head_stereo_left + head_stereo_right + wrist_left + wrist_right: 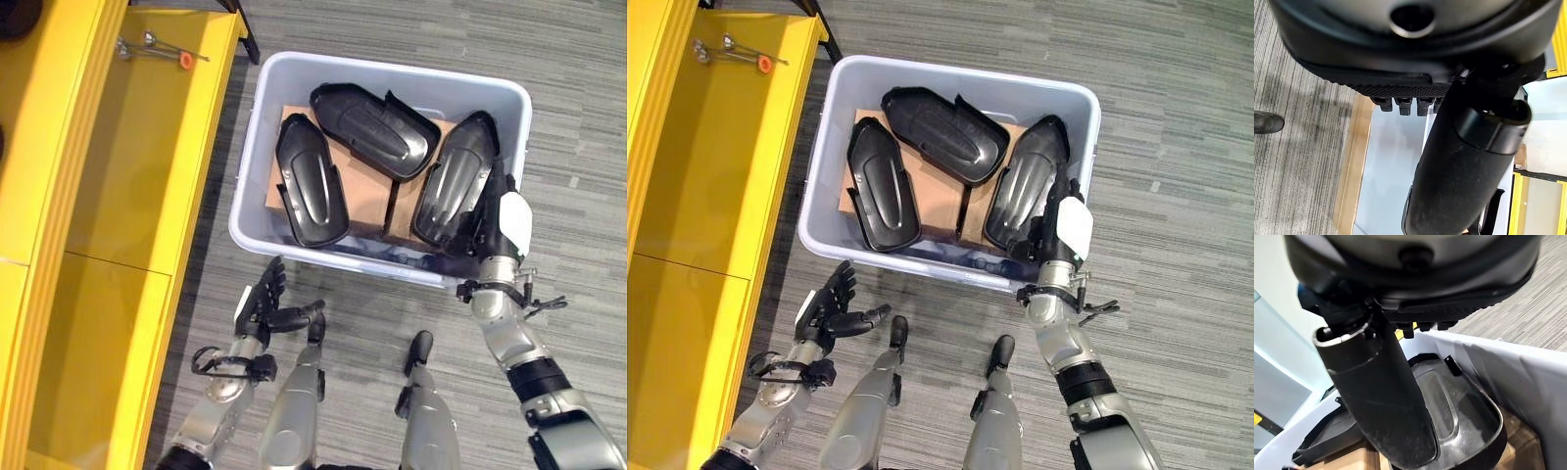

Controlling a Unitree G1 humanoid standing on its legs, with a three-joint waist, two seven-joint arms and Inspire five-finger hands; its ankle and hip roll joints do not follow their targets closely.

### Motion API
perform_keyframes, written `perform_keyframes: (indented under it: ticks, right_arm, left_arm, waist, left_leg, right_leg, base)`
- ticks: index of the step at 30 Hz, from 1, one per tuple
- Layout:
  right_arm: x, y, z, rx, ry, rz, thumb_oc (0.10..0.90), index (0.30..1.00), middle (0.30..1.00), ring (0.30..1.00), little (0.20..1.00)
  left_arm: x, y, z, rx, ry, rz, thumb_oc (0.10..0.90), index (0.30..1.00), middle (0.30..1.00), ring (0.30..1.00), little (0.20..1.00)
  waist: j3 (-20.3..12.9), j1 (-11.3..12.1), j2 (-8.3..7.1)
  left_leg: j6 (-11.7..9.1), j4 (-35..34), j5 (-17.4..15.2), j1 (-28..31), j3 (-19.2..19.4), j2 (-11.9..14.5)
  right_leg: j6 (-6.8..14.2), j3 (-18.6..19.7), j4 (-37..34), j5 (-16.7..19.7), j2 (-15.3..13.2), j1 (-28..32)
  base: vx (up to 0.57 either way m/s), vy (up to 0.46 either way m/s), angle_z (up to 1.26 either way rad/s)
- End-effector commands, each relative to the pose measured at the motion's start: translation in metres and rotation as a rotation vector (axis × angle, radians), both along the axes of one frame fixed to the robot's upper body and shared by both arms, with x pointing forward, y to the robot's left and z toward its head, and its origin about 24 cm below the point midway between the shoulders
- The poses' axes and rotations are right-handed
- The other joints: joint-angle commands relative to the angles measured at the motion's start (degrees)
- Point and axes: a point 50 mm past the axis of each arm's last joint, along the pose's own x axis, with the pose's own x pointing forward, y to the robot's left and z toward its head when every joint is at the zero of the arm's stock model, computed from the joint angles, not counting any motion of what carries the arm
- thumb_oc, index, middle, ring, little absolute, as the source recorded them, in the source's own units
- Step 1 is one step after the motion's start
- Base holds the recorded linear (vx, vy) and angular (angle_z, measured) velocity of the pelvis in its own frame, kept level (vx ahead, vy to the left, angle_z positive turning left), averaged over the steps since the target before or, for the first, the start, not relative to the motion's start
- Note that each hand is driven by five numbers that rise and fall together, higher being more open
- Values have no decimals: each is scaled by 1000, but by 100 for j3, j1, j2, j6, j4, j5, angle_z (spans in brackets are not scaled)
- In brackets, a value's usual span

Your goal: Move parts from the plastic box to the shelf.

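Observation:
A pale grey plastic box (392, 70) stands on the carpet with three black moulded parts lying on cardboard inside: one on the left (309, 186), one at the back middle (372, 127), one on the right (453, 186). My right hand (502, 220), with a white cover on its back, reaches over the box's front right rim. Its straight thumb (1376, 396) lies over the right part (1454, 416) and holds nothing. My left hand (263, 299) hovers outside the box's front left corner, fingers straight. The yellow shelf (127, 176) runs along the left.
A few metal tools with an orange piece (157, 49) lie on the shelf's far end. A dark frame leg (245, 29) stands between the shelf and the box. Grey striped carpet (578, 117) surrounds the box.

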Motion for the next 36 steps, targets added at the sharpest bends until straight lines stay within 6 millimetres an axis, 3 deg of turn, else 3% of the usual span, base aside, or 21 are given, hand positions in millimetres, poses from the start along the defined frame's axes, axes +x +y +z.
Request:
perform_keyframes:
  ticks: [1, 19, 36]
  right_arm:
    - [1, 16, 42, -120, -196, 101, 900, 1000, 1000, 1000, 1000]
    - [6, 38, 37, -280, -150, 184, 900, 1000, 1000, 1000, 1000]
    - [16, 41, 23, -324, -62, 175, 900, 1000, 1000, 1000, 1000]
  left_arm:
    - [-6, 10, 25, -27, -144, 32, 900, 1000, 1000, 1000, 1000]
    - [-5, 9, 27, -23, -157, 30, 900, 1000, 1000, 1000, 1000]
    - [-5, 10, 26, -24, -158, 30, 900, 1000, 1000, 1000, 1000]
  waist:
    - [-420, 74, -112]
    - [-380, 128, -124]
    - [-346, 180, -84]
  left_leg:
    - [126, 232, -310, 15, 231, 239]
    - [124, 238, -306, -34, 203, 229]
    - [124, 237, -295, -75, 171, 228]
  right_leg:
    - [131, 111, 790, -508, -430, 13]
    - [131, 83, 807, -516, -423, -4]
    - [119, 89, 855, -525, -423, -65]
  base:
    - [0, 0, 0]
    - [0, 0, 0]
    - [0, 0, 0]
